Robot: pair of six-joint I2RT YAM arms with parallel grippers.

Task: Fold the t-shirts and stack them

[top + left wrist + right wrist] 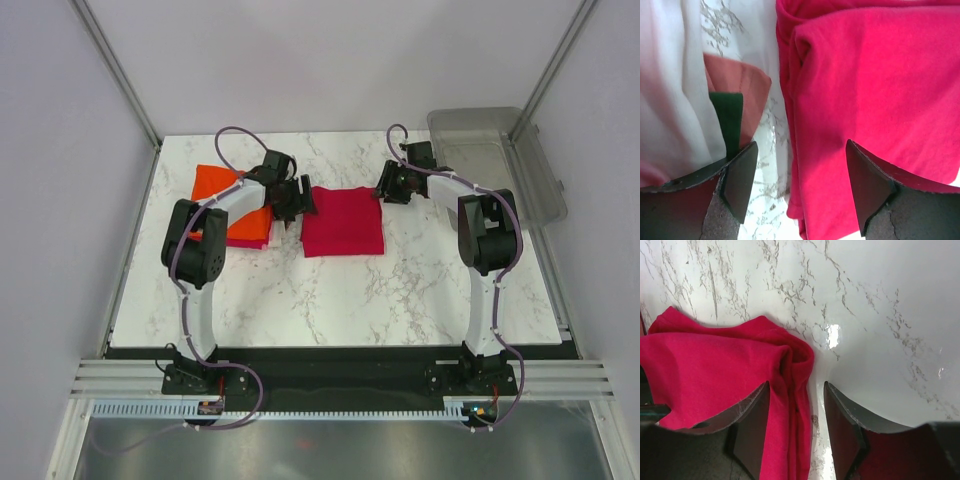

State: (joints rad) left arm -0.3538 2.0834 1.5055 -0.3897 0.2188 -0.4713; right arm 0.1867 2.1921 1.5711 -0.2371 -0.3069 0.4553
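So the crimson t-shirt (343, 222) is lying folded into a tidy rectangle in the middle of the marble bench (300, 300), with an arm reaching in at each of its far corners. The left tool (800, 165) is at the shirt's left edge, jaws spread wide and gripping nothing. One finger is over the red cloth and the other is off it on the side away from the shirt, so it straddles the edge. The right tool (796, 400) is at the shirt's right edge, partly open. The bunched-up hem sits between its jaws, but a sliver of bench shows next to one finger, so it isn't pinched. Just left of the crimson shirt is a stack with an orange t-shirt (215, 183) on top and a pink t-shirt (248, 240) edge peeking out underneath. Well off to the shirt's right, further back, sits a clear grey plastic bin (490, 150).
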